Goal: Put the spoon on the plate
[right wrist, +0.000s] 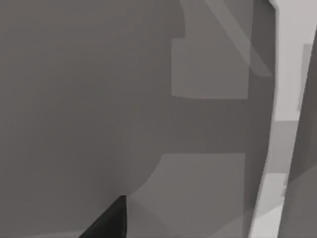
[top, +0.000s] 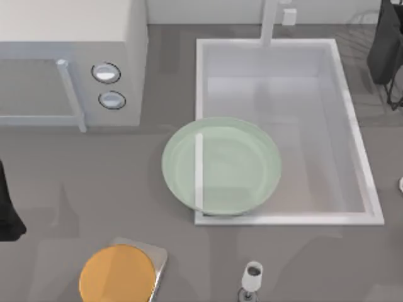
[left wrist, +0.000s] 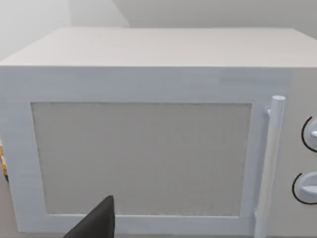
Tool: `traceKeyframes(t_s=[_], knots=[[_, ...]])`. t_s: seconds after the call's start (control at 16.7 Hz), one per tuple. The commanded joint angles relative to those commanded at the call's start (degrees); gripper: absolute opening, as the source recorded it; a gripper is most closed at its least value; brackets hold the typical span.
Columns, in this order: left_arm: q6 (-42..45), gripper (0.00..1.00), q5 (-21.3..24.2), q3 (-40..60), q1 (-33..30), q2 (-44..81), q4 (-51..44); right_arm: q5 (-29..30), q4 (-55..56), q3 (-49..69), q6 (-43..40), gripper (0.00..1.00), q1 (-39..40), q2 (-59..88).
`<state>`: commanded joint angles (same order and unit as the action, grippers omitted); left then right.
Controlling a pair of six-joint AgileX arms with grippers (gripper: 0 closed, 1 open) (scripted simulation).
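While the plate straddles the sink's left rim, the spoon is not surely seen: a white sliver at the table's right edge may be it, axis untellable. Right arm nearer; left arm parked far left. Grip state: cannot tell for either.

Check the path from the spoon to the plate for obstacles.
Nothing visible stands between them: what may be the spoon lies at the top view's right edge, and bare table and then the open sink run up to the plate, which overlaps the sink's rim.
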<state>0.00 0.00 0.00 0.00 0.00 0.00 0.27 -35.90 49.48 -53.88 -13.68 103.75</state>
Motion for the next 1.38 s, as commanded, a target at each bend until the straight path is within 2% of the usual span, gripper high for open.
traceKeyframes(t_s=[0.48, 0.96, 1.02, 1.2, 1.38], knots=[[0.0, 1.0, 0.0, 0.0, 0.0, 0.0, 0.0, 0.0, 0.0, 0.0, 0.0, 0.02, 0.0, 0.0], [0.0, 1.0, 0.0, 0.0, 0.0, 0.0, 0.0, 0.0, 0.0, 0.0, 0.0, 0.0, 0.0, 0.0], [0.0, 1.0, 0.0, 0.0, 0.0, 0.0, 0.0, -1.0, -4.4, 1.4, 1.4, 0.0, 0.2, -3.7], [0.0, 1.0, 0.0, 0.0, 0.0, 0.0, 0.0, -1.0, -6.7, 3.3, 1.2, 0.0, 0.0, -4.5], [0.0, 1.0, 0.0, 0.0, 0.0, 0.0, 0.0, -1.0, -14.4, 7.8, 1.0, 0.0, 0.0, -7.0]])
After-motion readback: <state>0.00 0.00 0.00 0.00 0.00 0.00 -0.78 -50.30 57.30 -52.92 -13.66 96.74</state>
